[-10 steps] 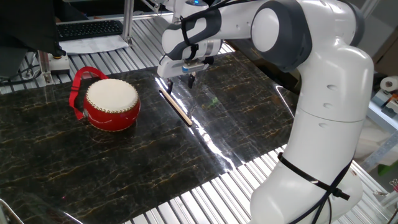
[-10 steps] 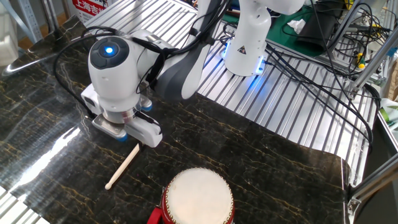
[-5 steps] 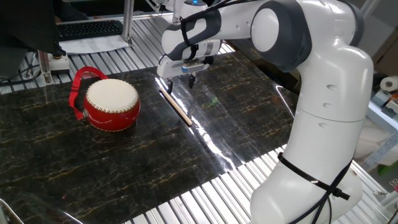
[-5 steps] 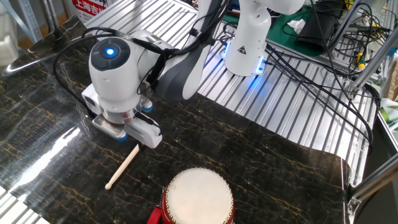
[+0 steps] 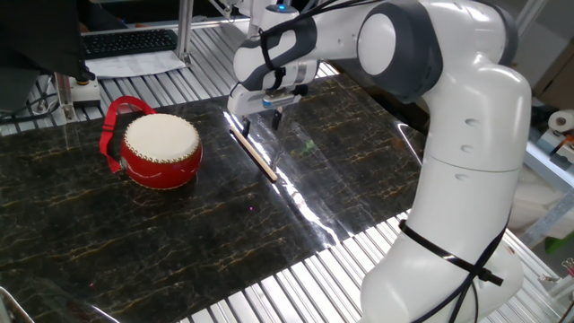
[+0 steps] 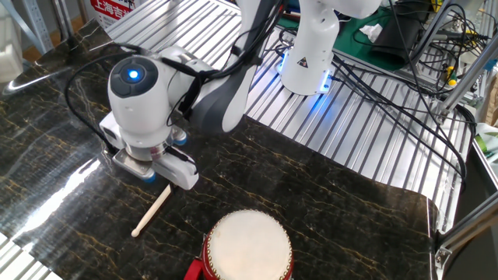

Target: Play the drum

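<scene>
On the dark bench (image 5: pixel 179 251) I see my gripper (image 5: pixel 263 119) above the wooden stick (image 5: pixel 254 154) (finger spread I cannot tell), the drum (image 5: pixel 161 149) well apart.

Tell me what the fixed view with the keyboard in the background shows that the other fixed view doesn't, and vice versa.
Only the keyboard view shows the gripper fingers hanging above the stick's far end, the drum's red strap loop, and the keyboard. Only the other fixed view shows the arm's base with its blue light and the cables; there the wrist hides the fingers. Both show the drum, the stick lying flat and the dark table.
</scene>
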### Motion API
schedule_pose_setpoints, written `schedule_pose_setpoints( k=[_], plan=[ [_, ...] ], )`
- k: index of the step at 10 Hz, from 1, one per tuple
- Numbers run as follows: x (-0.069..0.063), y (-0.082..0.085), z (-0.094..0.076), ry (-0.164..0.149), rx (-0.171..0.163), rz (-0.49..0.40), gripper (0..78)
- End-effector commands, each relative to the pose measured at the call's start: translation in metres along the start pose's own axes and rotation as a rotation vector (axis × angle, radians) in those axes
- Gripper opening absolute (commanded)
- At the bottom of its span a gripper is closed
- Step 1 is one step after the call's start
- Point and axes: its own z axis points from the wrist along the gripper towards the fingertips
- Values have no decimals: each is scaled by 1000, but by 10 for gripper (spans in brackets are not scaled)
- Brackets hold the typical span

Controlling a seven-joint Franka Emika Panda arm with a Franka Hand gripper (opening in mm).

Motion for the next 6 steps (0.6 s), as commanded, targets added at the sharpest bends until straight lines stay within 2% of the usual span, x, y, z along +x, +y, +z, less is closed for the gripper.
schedule_pose_setpoints(
  k=[1,3,6],
  plan=[
    [3,0,21,-27,-1,5,773],
    [6,0,27,-24,-6,-6,773],
    [16,-1,46,-33,-23,-24,773]
  ],
)
